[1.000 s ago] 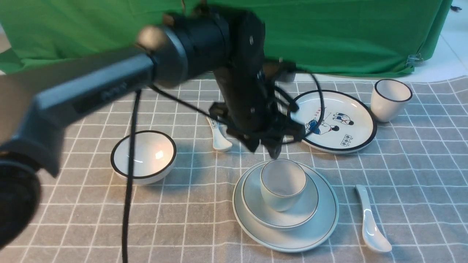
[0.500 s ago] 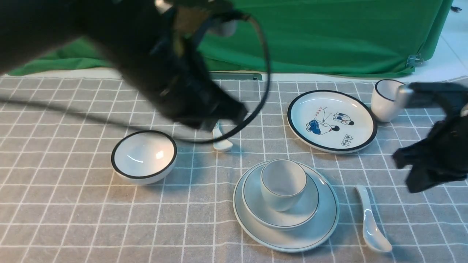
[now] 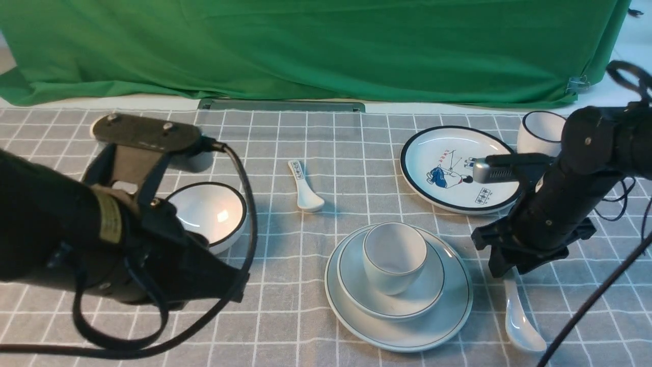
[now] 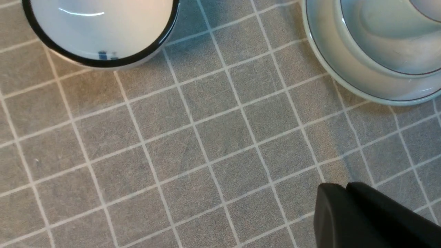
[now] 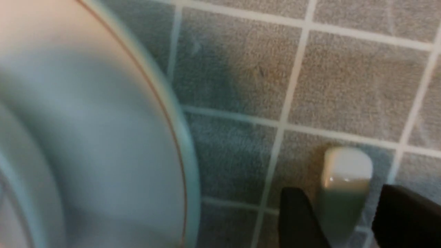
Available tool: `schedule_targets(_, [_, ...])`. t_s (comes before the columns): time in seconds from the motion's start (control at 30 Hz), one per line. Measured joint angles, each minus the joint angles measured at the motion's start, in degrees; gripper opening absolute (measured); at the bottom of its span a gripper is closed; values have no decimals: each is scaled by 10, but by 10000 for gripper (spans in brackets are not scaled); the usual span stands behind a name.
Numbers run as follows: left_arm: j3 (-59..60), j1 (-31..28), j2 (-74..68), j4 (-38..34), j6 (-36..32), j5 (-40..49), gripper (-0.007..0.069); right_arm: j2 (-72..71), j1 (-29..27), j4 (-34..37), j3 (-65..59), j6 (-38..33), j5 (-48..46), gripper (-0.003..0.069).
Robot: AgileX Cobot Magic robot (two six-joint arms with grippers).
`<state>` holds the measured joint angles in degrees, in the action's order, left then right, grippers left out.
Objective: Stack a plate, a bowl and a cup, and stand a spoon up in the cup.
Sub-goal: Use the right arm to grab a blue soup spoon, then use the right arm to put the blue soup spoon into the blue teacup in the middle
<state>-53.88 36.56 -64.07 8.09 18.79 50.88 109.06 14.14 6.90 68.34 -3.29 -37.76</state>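
Front view | right gripper open, jaws either side of spoon handle tip, on cloth beside plate | cup in bowl on plate | left gripper over cloth, shut, empty

Big green cloth hangs behind table, wrinkly. Grey tablecloth with white squares covers table. Grey metal strip at back edge. White floor at far right. Light bright.

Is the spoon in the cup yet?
No, the cup sits empty on the bowl, and the spoon lies flat on the tablecloth beside the plate.
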Motion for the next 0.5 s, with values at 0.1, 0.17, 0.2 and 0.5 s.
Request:
schedule_targets(0.1, [0,0,3,7,3,1,10,10,0,-3,1,0,3,344])
schedule_targets(0.17, [0,0,3,9,7,0,10,10,0,-4,1,-8,3,280])
schedule_targets(0.2, [0,0,3,9,7,0,10,10,0,-4,1,-10,3,255])
schedule_targets(0.5, [0,0,3,33,10,-11,10,-172,35,-2,-40,-23,71,187])
